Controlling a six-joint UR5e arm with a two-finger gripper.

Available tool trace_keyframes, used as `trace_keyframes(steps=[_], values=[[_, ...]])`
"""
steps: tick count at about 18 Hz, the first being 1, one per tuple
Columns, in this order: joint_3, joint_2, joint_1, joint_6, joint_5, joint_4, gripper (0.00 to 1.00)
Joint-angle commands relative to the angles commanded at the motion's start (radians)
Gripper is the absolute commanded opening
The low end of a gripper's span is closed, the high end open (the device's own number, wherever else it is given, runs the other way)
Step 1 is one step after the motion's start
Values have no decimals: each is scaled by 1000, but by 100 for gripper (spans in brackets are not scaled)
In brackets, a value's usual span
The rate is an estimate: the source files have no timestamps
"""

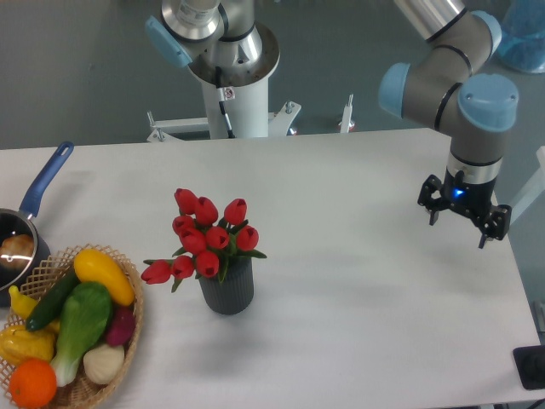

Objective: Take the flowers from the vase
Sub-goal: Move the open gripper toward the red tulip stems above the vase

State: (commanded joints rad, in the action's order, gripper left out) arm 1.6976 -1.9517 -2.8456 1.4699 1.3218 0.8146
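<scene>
The flowers (207,237), a bunch of red tulips with green leaves, stand in the vase (227,289), a small dark grey ribbed cylinder left of the table's middle. One or two buds droop to the left over the vase's rim. My gripper (462,224) hangs above the table's right side, far to the right of the flowers, at about the height of the buds. Its fingers point down and stand apart, with nothing between them.
A wicker basket (129,328) with vegetables and an orange sits at the front left corner. A blue-handled pot (34,198) is at the left edge behind it. The robot's white base (234,94) stands behind the table. The table's right edge lies close under the gripper.
</scene>
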Motion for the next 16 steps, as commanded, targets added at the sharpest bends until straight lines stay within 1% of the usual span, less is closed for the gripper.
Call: trace_keyframes(steps=[2, 3, 5, 7, 8, 12, 13, 15, 16], values=[[40, 72, 12, -22, -132, 0, 100], [49, 83, 31, -23, -171, 0, 100], [53, 86, 80, -23, -225, 0, 100], [71, 89, 100, -22, -292, -2, 100], [83, 86, 107, -22, -349, -2, 100], [100, 80, 97, -23, -576, 1, 100], [108, 82, 95, -26, -596, 3, 100], [97, 118, 91, -49, -554, 14, 100], [97, 132, 91, -83, -526, 12, 100]])
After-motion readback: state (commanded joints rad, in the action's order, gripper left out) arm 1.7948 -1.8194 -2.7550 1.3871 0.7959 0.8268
